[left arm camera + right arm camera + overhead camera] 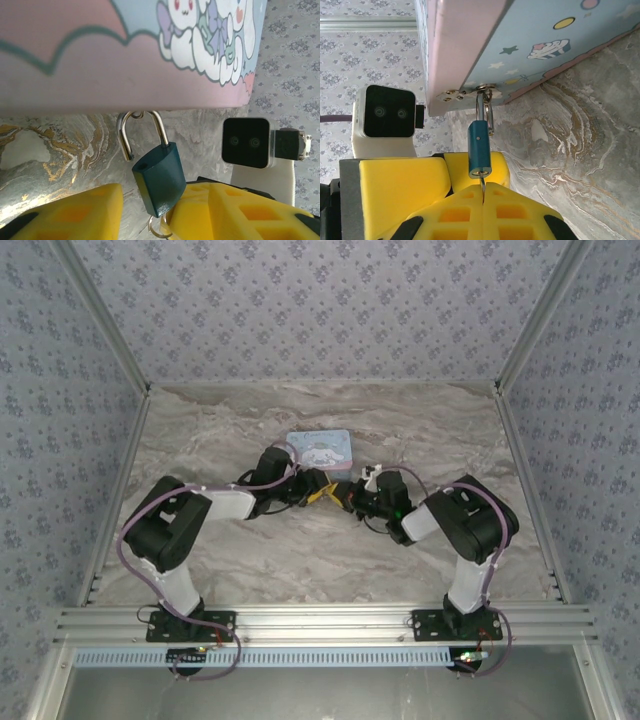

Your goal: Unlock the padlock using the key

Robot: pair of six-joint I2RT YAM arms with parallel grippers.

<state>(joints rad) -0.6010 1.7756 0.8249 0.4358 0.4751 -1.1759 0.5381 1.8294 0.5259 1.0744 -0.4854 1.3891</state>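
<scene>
The small dark blue padlock (157, 180) is hooked by its thin silvery shackle (161, 131) through the clasp of the pale blue cartoon-printed tin box (100, 55). One shackle leg stands free of the body. The right gripper (483, 192) is clamped on the thin metal key (482, 184) in the padlock's base. The left gripper (155, 195) has its yellow fingers apart around the padlock.

padlock (157, 180) dark teal-blue, shackle (124, 140) silvery | tin (100, 60) pale blue + pink, cartoon print | worktop (50, 155) grey marble, gold veins | left claw pads (75, 212) yellow | walls (320, 310) blue-grey floral
</scene>
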